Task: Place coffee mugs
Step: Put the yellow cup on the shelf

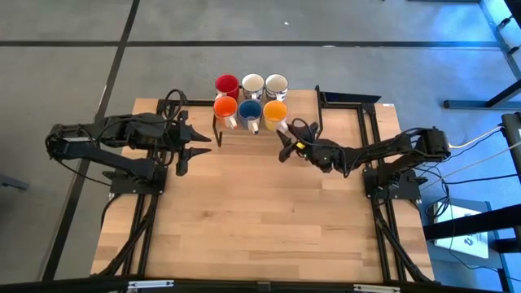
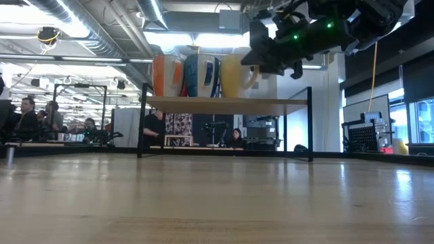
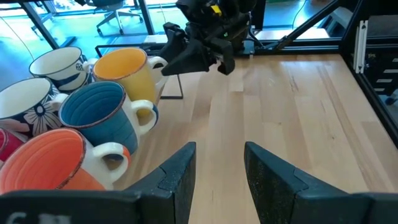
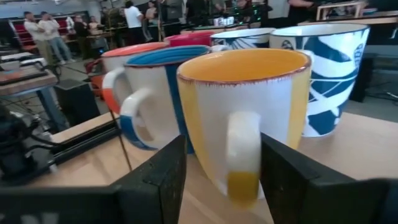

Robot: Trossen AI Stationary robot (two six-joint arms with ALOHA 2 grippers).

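Note:
Six mugs stand in two rows on a raised wooden shelf (image 2: 224, 103) at the table's far edge. The far row is the red mug (image 1: 226, 84) and two white patterned mugs (image 1: 252, 84) (image 1: 276, 85). The near row is the orange-red mug (image 1: 225, 107), the blue mug (image 1: 249, 109) and the yellow-orange mug (image 1: 275, 111). My right gripper (image 4: 221, 168) is open at shelf height, with its fingers on either side of the yellow-orange mug's handle (image 4: 242, 155) and a gap on both sides. My left gripper (image 3: 217, 168) is open and hovers left of the shelf, pointing across the table.
The shelf rests on thin black legs (image 2: 142, 122), with open space beneath it. The mugs stand close together, handles toward the near side. Bare wooden tabletop (image 1: 260, 220) stretches toward the near edge. People and desks show in the room beyond.

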